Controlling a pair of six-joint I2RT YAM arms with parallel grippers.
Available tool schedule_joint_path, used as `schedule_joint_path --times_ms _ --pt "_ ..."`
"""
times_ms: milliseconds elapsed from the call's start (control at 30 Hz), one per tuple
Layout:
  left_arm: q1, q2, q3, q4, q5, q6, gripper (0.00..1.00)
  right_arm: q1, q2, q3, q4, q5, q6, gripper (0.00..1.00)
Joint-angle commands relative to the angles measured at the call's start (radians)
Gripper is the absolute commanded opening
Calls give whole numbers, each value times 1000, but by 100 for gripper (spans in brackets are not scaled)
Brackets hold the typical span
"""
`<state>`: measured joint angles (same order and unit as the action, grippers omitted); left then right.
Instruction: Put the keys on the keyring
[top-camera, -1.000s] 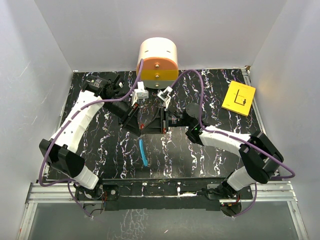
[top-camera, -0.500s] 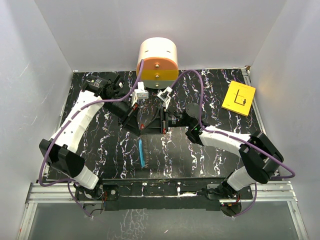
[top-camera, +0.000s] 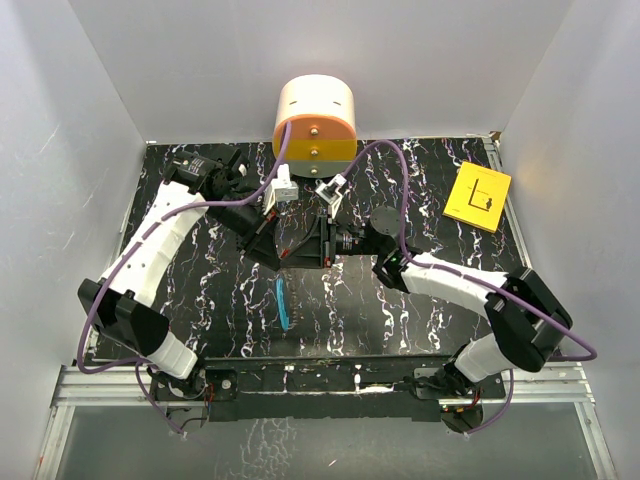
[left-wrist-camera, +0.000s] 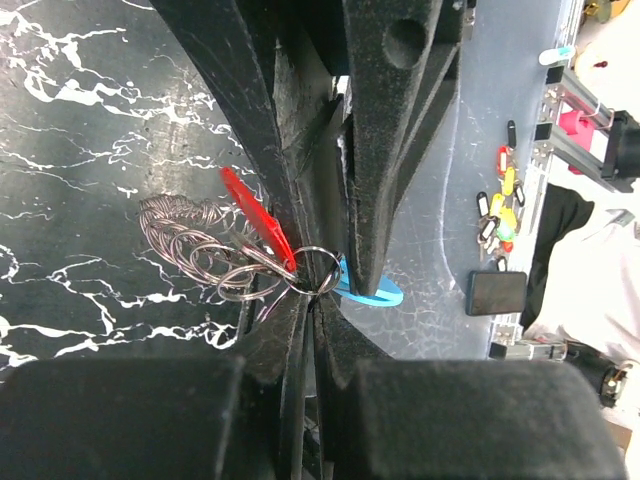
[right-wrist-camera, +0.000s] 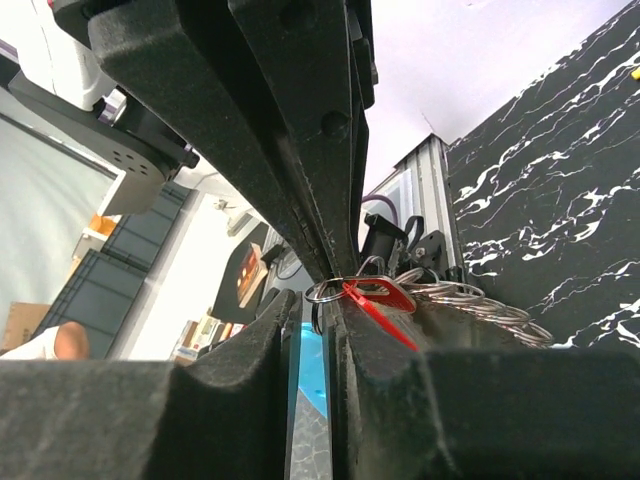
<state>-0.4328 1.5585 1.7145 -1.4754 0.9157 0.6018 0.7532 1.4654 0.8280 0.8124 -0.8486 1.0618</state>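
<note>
My two grippers meet tip to tip over the middle of the table. In the left wrist view my left gripper (left-wrist-camera: 312, 292) is shut on a small metal ring (left-wrist-camera: 318, 272) of the keyring. The red key (left-wrist-camera: 255, 215) and a coil of metal rings (left-wrist-camera: 195, 245) hang off that ring on one side, and the blue band (left-wrist-camera: 372, 293) on the other. My right gripper (right-wrist-camera: 318, 305) stands open by a narrow slit, and the small ring (right-wrist-camera: 330, 291) and the key (right-wrist-camera: 385, 296) lie at its tips. From above, the keyring's blue loop (top-camera: 282, 305) dangles below the left gripper (top-camera: 282, 252) and the right gripper (top-camera: 300, 250).
An orange and white cylinder (top-camera: 314, 120) stands at the back edge of the black marbled table (top-camera: 420, 300), just behind the grippers. A yellow card (top-camera: 478, 196) lies at the back right. White walls close in the table on three sides.
The left jaws have closed on the small ring and the right jaws have parted a little. The hanging blue loop has turned, and still shows as a narrow strip.
</note>
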Motion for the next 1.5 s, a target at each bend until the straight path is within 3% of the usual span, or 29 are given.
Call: schedule_joint_path --times_ms 0,433,867,1100,1300,1467 --pt "-27 -38 11 60 80 49 0 23 -56 22 9 87 -57 23" --pt "-27 -62 -16 59 48 89 0 -36 -122 20 -132 45 -66 35" --pt "-27 -67 -26 61 61 125 0 -127 -236 -26 -284 6 -121 36" --pt "-27 -69 -52 58 94 127 0 -147 -287 -12 -413 33 -354 37" --pt "-27 -45 -61 58 140 112 0 -129 -320 -41 -386 29 -508 39" --pt "-27 -31 -60 58 187 83 0 -105 -379 -105 -407 124 -701 42"
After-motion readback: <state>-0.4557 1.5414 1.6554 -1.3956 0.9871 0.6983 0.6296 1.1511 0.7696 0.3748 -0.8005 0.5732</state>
